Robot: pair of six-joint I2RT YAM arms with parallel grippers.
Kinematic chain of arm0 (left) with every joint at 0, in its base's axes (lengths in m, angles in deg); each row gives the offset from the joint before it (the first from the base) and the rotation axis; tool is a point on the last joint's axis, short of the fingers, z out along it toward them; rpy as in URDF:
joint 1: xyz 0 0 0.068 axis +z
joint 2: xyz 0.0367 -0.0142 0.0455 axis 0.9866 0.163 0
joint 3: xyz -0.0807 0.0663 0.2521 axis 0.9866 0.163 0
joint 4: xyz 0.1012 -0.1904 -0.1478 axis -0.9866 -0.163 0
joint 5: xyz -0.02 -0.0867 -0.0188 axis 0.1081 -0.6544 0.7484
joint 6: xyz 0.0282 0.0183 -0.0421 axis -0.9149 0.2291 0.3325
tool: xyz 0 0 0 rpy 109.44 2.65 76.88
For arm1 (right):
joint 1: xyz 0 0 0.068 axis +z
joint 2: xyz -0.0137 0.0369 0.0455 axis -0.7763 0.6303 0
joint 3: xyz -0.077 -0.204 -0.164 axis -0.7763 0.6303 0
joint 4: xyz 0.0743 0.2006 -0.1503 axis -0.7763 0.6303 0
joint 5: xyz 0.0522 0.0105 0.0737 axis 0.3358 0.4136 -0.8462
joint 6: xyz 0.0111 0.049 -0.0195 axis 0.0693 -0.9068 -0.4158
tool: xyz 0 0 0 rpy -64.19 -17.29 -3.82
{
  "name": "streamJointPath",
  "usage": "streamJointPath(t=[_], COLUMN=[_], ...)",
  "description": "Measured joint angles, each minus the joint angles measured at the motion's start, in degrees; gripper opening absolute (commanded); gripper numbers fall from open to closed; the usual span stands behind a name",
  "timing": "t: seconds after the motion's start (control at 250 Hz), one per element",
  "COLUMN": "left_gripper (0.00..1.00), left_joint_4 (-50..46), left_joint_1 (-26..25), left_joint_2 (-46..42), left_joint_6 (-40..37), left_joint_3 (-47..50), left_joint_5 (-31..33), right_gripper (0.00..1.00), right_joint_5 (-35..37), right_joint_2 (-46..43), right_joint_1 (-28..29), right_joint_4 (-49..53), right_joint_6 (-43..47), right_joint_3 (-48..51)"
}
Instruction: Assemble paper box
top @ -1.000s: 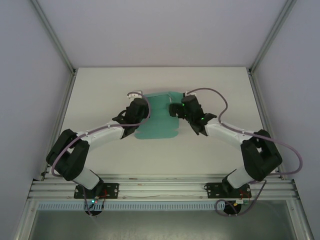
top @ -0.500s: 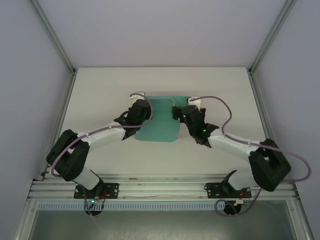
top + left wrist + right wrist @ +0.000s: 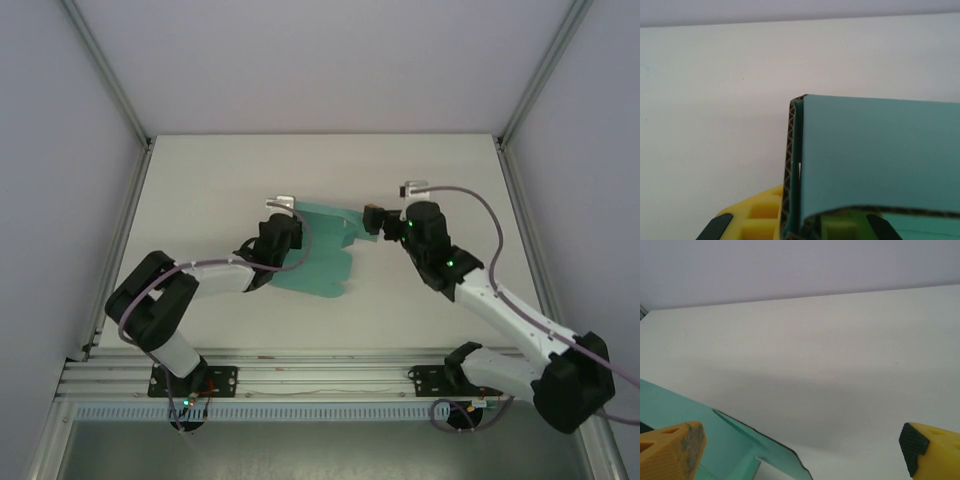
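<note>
1. Since the earlier frame the right arm has been swinging out to its own right. Its pincer (image 3: 378, 217) has come off the top of the paper box (image 3: 325, 252) and is now sitting just past the sheet's far right corner. The sheet has also slewed a little on the surface (image 3: 200, 190).
2. The left pincer (image 3: 292, 238) is staying clamped tight on the sheet's left margin. In the left wrist view the card (image 3: 880, 155) is folding over on itself, its corrugated edge is showing, and the fold is running down between the pincer's tips (image 3: 796, 227).
3. The right pincer is standing fully wide with nothing in it. The right wrist view is showing bare surface (image 3: 830, 350) across most of the gap (image 3: 800, 452).
4. The key relation is that the box is lying to the robot's left of the right pincer. Its teal edge (image 3: 715, 437) is coming in low beside one finger (image 3: 670, 450) and is not sitting squarely between the two.
5. The sheet is still mostly flat, near the middle of the surface. Its long axis is running roughly far to near, slanted a bit.
6. The left arm is on the card and the right is nearest the free right flap. My read is that the right needs to be closing back leftward onto that corner before any fold.
</note>
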Motion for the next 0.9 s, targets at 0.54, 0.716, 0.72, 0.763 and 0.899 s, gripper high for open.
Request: streamJointPath(t=[0.54,0.716,0.72,0.763,0.899], left_gripper=[0.00,0.00,0.00,0.00,0.00], left_joint_4=[11.43,11.32,11.32,11.10,10.80], left_joint_1=[-0.74,-0.74,-0.74,-0.74,-0.74], left_joint_2=[7.41,8.68,8.68,8.76,8.76], left_joint_6=[-2.23,-2.69,-2.71,-2.73,-2.71], left_joint_3=[2.14,2.40,2.40,2.40,2.40], left_joint_5=[0.55,0.70,0.70,0.72,0.70], right_gripper=[1.00,1.00,1.00,1.00,1.00], right_joint_5=[-10.75,-11.06,-11.06,-10.97,-10.71], right_joint_2=[27.45,28.85,28.87,28.96,28.96], right_joint_1=[-0.07,0.11,0.11,0.17,0.31], right_joint_4=[3.67,3.67,3.67,3.67,3.45], right_joint_6=[3.69,3.67,3.67,3.67,3.67], right_joint_3=[-13.99,-13.62,-13.60,-13.51,-13.14])
